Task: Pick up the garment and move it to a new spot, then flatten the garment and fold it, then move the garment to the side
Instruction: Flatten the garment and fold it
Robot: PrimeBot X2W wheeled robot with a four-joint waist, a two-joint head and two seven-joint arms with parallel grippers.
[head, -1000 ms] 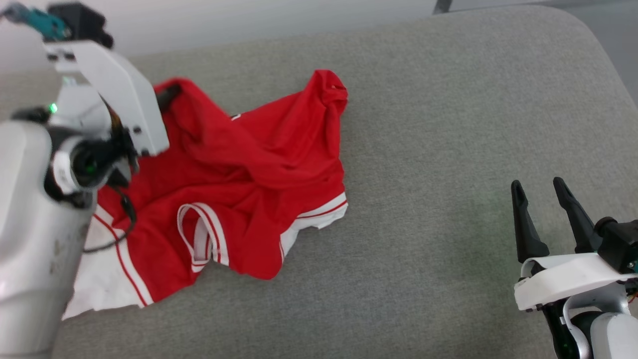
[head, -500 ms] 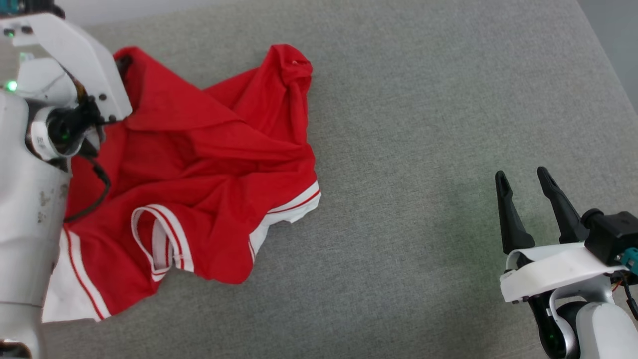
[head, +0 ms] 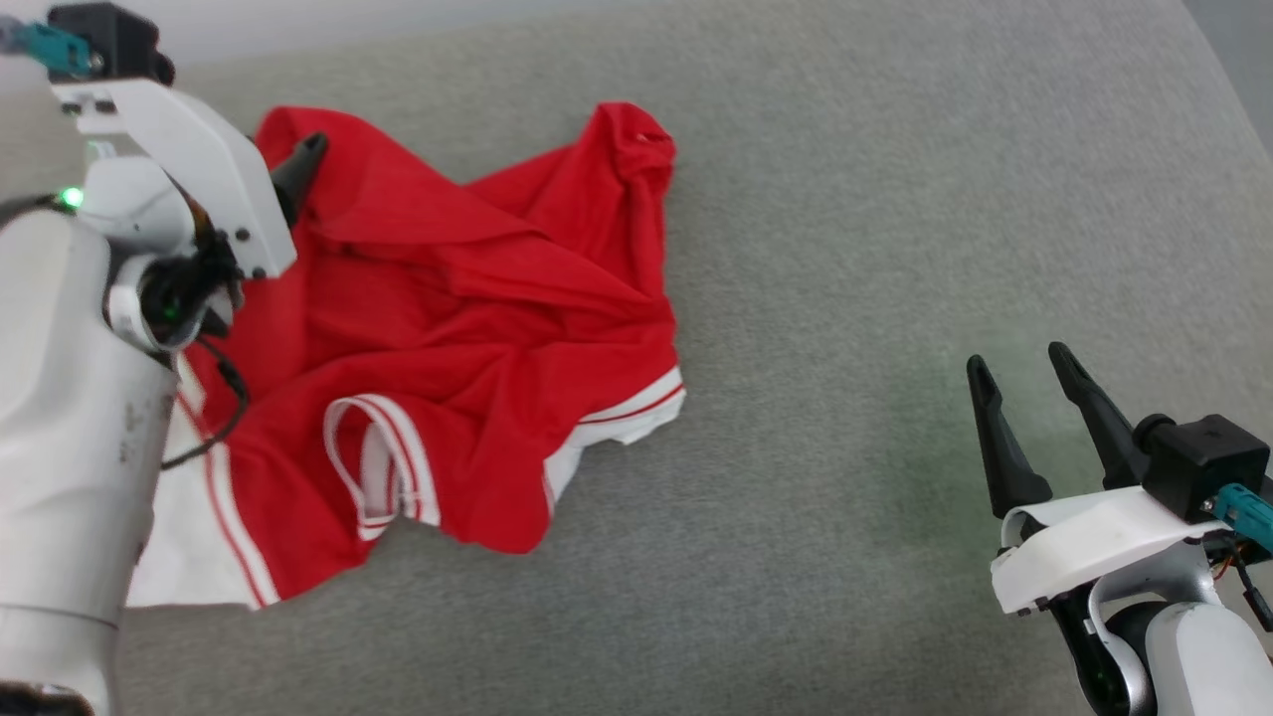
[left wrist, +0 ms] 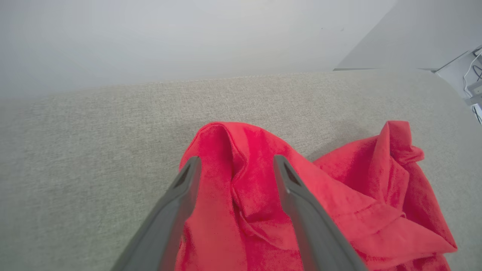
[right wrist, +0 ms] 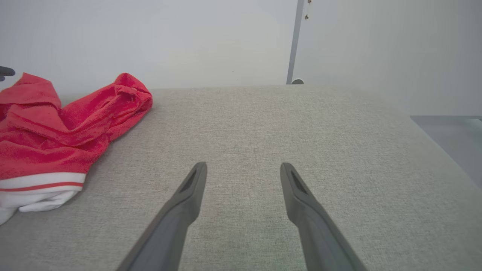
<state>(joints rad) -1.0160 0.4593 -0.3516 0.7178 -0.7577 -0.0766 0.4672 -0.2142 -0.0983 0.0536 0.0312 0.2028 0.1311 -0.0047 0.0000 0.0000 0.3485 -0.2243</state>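
Released since a second ago: your left fingers [left wrist: 177, 203] now stand spread astride a raised garment [head: 467, 328] fold. Right fingers [head: 1000, 449] spread over the bench [head: 845, 249], well apart.

Quick tally from us: we count one shirt [head: 448, 328], red with white bits, and that's the only piece of clothing we see. On it we spot two white sleeve ends [head: 622, 423] with red stripes and one striped neck loop [head: 378, 467]. We count two grippers, one left gripper [left wrist: 236, 160] and one right gripper [head: 1017, 354]. Each has two dark fingers [right wrist: 188, 199], so we get four in total. Under everything we count one grey padded surface [head: 895, 199].
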